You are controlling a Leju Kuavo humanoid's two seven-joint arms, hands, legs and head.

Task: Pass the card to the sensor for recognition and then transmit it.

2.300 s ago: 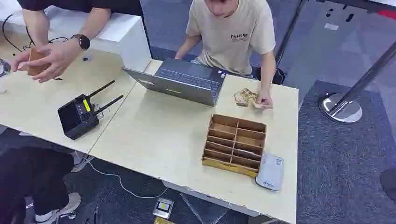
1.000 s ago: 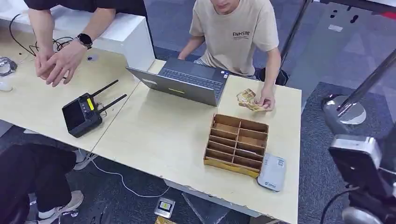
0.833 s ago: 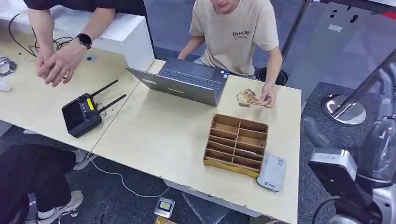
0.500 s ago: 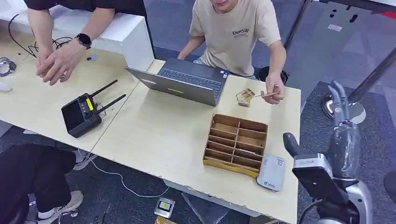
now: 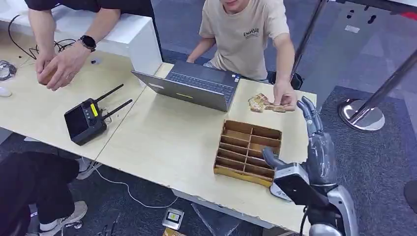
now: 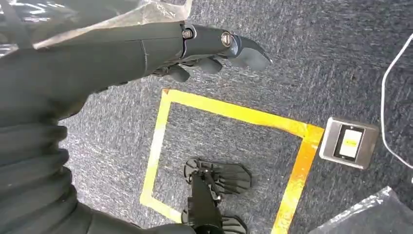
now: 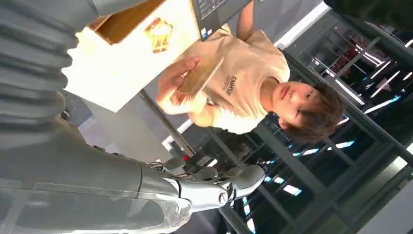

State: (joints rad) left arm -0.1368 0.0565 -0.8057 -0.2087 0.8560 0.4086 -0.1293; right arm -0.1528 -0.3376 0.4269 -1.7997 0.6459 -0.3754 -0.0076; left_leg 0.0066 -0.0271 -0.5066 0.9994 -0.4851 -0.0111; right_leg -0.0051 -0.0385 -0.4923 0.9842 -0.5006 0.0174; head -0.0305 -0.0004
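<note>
head view, right hand (image 5: 314, 142) raised, fingers spread

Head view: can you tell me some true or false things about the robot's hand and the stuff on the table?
1. The right hand is raised beside the table with nothing in it. True.
2. The person's hand holds a card near the table's far edge. True.
3. The wooden tray is full of cards. False: its compartments look empty.
4. The laptop is closed. False: it is open, with its keyboard showing.
5. The black controller with two antennas sits on the table. True.
6. The robot's hand already holds the card. False: the person holds it.
</note>
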